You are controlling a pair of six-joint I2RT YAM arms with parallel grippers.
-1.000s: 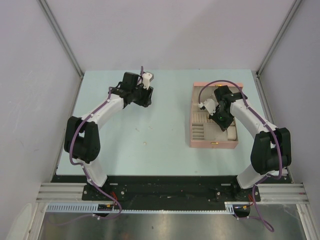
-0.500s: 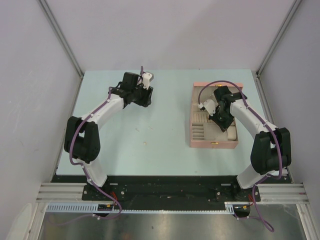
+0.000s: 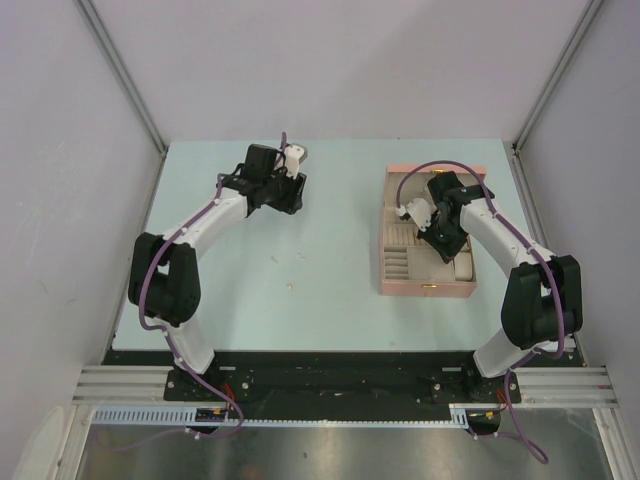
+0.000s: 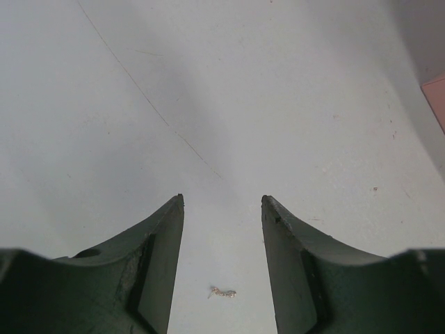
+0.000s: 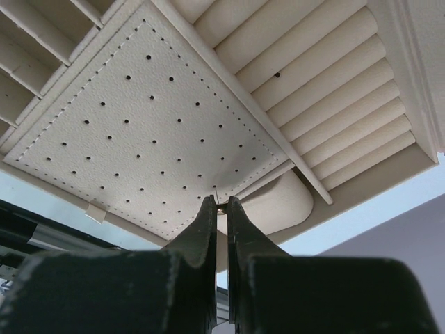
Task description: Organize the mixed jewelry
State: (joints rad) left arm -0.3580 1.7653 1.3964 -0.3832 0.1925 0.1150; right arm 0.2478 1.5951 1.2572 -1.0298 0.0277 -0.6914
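Jewelry looks barely sorted: your right fingers point(image 5: 201, 233) pinch one tiny piece point(image 5: 220, 207) just short of the dotted pad point(image 5: 139, 125), and another speck point(image 4: 222, 293) lies between your open left fingers point(image 4: 156, 243).

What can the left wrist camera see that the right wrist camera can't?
Only the left wrist view shows the open left hand above the pale table, a tiny silvery jewelry piece lying there between its fingers, and a pink box corner. Only the right wrist view shows the shut right hand over a cream dotted panel and padded rolls. Both show a pair of dark fingers.
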